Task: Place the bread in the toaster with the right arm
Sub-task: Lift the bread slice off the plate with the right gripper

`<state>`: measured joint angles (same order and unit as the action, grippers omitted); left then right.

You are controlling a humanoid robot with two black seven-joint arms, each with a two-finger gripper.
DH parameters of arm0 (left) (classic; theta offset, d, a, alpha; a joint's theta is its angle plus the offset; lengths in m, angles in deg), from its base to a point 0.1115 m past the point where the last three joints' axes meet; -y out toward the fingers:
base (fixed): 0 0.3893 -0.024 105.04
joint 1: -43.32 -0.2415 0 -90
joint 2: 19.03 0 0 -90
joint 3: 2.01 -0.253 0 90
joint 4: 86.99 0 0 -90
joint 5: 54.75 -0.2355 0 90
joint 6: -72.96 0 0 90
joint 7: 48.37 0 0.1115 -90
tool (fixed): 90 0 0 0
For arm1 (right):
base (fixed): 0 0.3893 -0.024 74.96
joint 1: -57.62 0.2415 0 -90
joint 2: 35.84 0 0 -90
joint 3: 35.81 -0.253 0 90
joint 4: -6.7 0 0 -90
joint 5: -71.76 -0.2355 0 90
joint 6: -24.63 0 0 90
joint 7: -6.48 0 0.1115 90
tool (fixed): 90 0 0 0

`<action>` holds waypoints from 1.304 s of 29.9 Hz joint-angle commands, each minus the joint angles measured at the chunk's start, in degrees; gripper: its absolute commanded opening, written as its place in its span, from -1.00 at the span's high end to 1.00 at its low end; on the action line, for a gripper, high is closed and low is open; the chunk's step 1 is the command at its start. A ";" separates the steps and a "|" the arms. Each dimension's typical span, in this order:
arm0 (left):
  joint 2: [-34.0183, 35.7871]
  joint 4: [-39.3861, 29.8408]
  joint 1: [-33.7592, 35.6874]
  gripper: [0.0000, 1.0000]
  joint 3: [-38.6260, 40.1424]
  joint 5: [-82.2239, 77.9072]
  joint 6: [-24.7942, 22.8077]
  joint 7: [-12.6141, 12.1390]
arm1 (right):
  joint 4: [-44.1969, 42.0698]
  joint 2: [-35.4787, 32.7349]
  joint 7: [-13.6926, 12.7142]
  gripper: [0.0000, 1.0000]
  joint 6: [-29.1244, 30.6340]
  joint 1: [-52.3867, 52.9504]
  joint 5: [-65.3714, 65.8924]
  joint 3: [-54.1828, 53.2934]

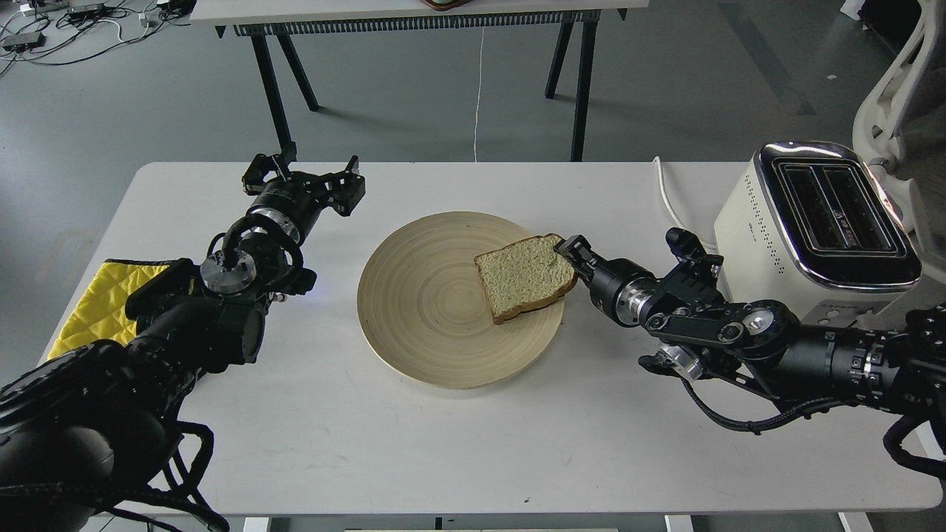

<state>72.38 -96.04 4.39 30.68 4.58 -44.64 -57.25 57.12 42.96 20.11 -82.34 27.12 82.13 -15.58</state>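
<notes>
The bread (pixel 525 277) lies on the right part of a round wooden plate (pixel 421 310) at the table's middle. My right gripper (pixel 567 250) comes in from the right and is shut on the bread's right crust edge, and that side looks slightly raised. The cream-white toaster (pixel 828 214) with two empty top slots stands at the table's right end, behind my right arm. My left gripper (pixel 303 176) is open and empty over the table's far left, well clear of the plate.
A yellow cloth (pixel 92 303) lies at the table's left edge under my left arm. The toaster's white cord (pixel 667 199) runs off the far edge. A white chair (pixel 898 81) stands behind the toaster. Another table (pixel 414 11) stands farther back.
</notes>
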 commanded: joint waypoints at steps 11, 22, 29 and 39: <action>0.00 0.00 0.00 -1.00 0.00 0.00 0.01 0.00 | 1.79 -1.54 0.07 0.69 -0.08 0.45 0.00 -0.80; 0.00 0.00 0.00 -1.00 0.00 0.00 0.01 0.00 | 2.05 -1.72 0.16 0.73 0.18 1.24 0.00 -3.69; 0.00 0.00 0.00 -1.00 0.00 0.00 0.01 0.00 | 3.28 -2.15 0.16 0.75 -0.08 4.66 -0.08 -6.51; 0.00 0.00 0.00 -1.00 0.00 0.00 0.01 0.09 | 6.80 -8.21 0.07 0.78 -2.10 13.36 -0.09 -7.66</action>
<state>72.38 -96.05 4.39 30.68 4.58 -44.64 -57.24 63.58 36.83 20.13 -83.32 37.95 82.05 -23.45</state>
